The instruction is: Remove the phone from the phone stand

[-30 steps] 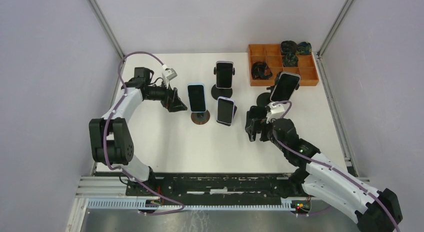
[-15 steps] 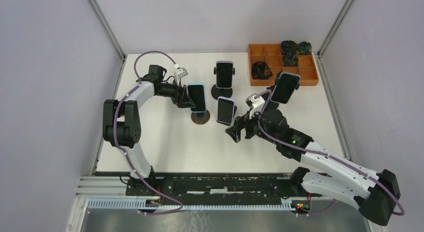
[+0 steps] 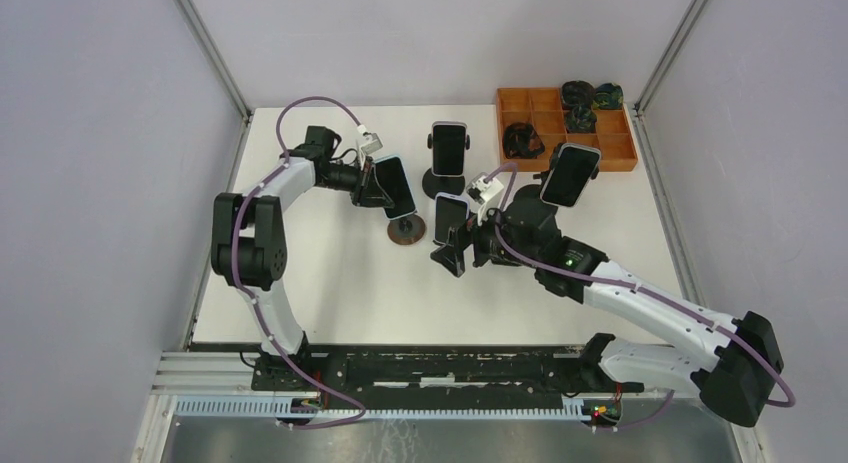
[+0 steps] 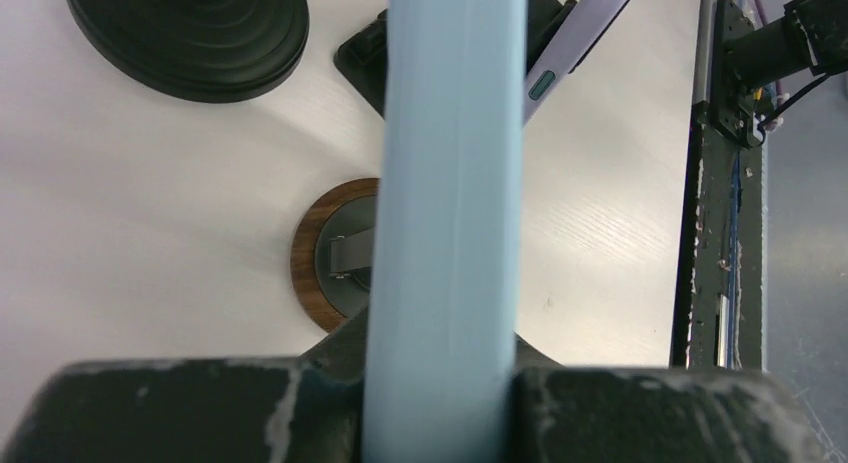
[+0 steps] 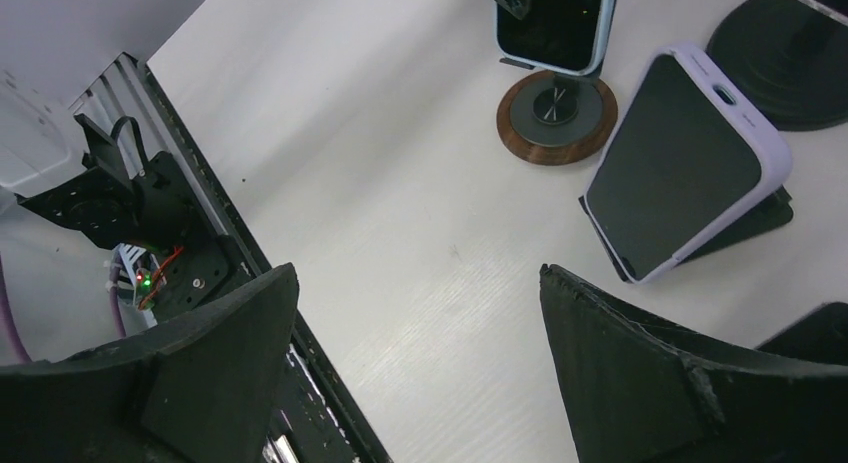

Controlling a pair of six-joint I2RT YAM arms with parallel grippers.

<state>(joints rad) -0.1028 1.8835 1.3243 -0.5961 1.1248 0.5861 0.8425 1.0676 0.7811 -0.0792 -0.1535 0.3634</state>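
Four phones are on the white surface [image 3: 330, 283]. The blue phone [image 4: 450, 183] is the one farthest left. Just to its right, a purple phone [image 5: 680, 163] leans on a flat black stand [image 5: 760, 218]. Farther back, a dark phone [image 3: 449, 148] sits on a round black stand [image 4: 190, 28]. The fourth phone [image 3: 570, 175] is on the right, beside an orange tray [image 3: 517, 103] with dark things in it.

The right end effector [image 5: 417, 278] is wide open with nothing in it, on the near side of the purple phone.

The blue phone has a pale blue case and a dark screen, and it is tilted. The left end effector [image 3: 378, 184] is grasping it by its left edge. The phone is over the phone stand [image 3: 406, 230], which has a round, wood-rimmed base. I cannot tell if the phone touches the stand.
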